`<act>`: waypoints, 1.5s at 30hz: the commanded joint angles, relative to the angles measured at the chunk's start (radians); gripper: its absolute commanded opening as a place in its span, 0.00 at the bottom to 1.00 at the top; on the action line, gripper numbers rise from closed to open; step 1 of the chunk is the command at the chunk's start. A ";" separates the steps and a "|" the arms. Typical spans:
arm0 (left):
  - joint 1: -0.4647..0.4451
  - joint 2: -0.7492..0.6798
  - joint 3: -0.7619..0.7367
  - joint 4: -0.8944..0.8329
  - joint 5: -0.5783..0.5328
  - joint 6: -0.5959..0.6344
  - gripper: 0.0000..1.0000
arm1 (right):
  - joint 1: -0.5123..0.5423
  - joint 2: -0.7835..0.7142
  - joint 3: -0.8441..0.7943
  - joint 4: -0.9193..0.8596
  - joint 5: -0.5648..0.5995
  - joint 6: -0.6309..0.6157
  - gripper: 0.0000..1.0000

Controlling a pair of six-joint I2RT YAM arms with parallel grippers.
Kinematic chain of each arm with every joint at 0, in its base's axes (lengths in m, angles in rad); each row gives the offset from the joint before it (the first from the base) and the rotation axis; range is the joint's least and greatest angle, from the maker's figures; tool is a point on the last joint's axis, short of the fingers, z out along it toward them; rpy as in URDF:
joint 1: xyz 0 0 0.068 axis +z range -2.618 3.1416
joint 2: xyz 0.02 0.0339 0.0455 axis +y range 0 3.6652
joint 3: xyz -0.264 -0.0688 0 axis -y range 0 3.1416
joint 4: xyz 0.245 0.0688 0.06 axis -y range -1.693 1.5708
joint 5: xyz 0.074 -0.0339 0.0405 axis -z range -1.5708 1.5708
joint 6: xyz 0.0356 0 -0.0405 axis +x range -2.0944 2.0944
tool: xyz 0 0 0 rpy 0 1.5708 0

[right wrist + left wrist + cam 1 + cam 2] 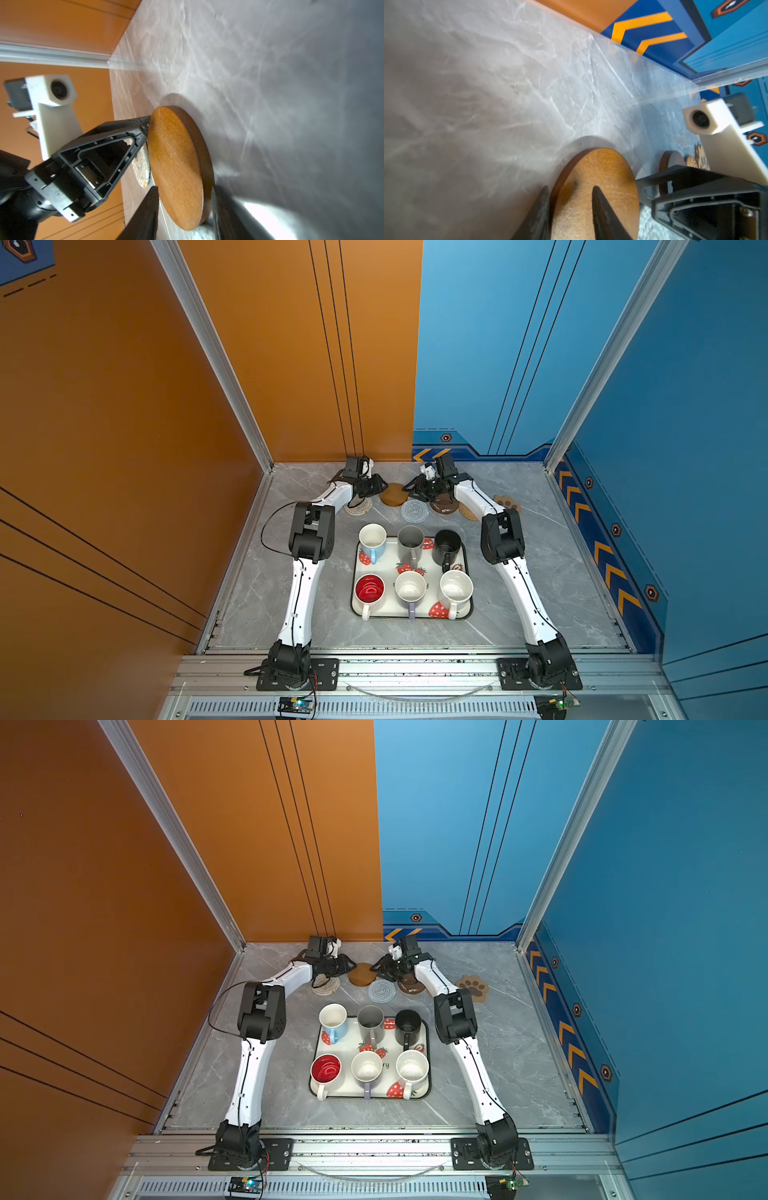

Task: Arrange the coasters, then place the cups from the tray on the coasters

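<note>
ribbed right tool straddles the smooth round wooden disc; left tool straddles its rim, grip unclear.

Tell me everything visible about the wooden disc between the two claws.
The wooden disc is a round, thick, orange-brown coaster with a darker rim and faint scratches. It lies flat at the far middle of the table. The right claw straddles one edge; the left claw straddles the opposite rim.
</note>
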 commanded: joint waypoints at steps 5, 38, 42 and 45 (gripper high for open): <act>-0.013 -0.067 -0.073 -0.128 -0.052 0.094 0.34 | 0.036 -0.016 -0.044 -0.235 0.073 -0.117 0.41; -0.006 -0.315 -0.110 -0.217 -0.142 0.159 0.36 | 0.009 -0.245 -0.087 -0.377 0.209 -0.269 0.45; 0.013 -0.377 -0.173 -0.223 -0.146 0.165 0.36 | -0.003 -0.310 -0.184 -0.378 0.227 -0.303 0.44; 0.034 -0.429 -0.240 -0.228 -0.151 0.168 0.35 | -0.005 -0.339 -0.249 -0.387 0.231 -0.328 0.39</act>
